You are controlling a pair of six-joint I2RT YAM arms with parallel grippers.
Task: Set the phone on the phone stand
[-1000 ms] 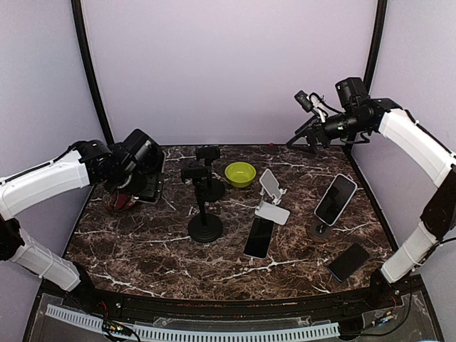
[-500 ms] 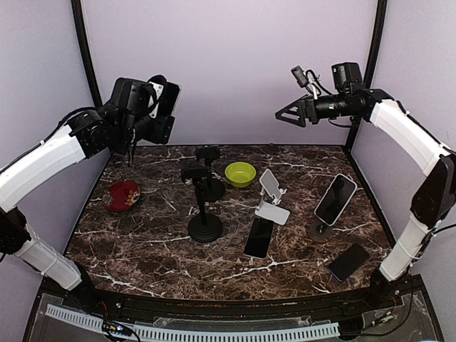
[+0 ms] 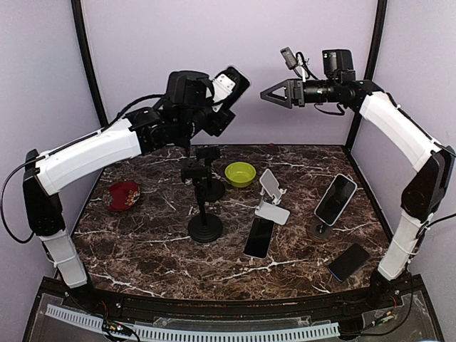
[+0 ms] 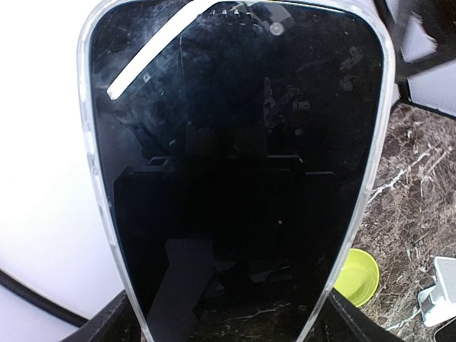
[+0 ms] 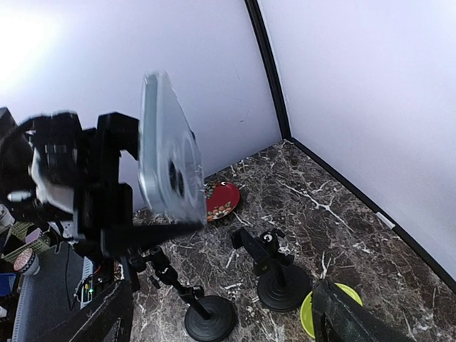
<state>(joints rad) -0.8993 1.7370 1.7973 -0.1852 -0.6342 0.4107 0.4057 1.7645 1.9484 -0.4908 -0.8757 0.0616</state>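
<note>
Your left gripper (image 3: 219, 91) is way up over the back of the table (image 3: 142, 242) with a phone (image 3: 234, 78) in a clear case clamped in it, tilted up to the right. Your right gripper (image 3: 269, 93) hangs at about the same height, jaws spread and empty, pointing at that phone with a gap between them.

Down on the marble there's:
- a tall black stand (image 3: 205, 217), with a shorter black stand (image 3: 211, 187) behind it
- a green bowl (image 3: 240, 173)
- a white folding stand (image 3: 271, 196), with a dark flat phone (image 3: 259, 237) just in front
- a propped phone (image 3: 335, 199) on a round base
- a corner phone (image 3: 348, 261) lying front right
- a red plate (image 3: 123, 196) on the left
</note>
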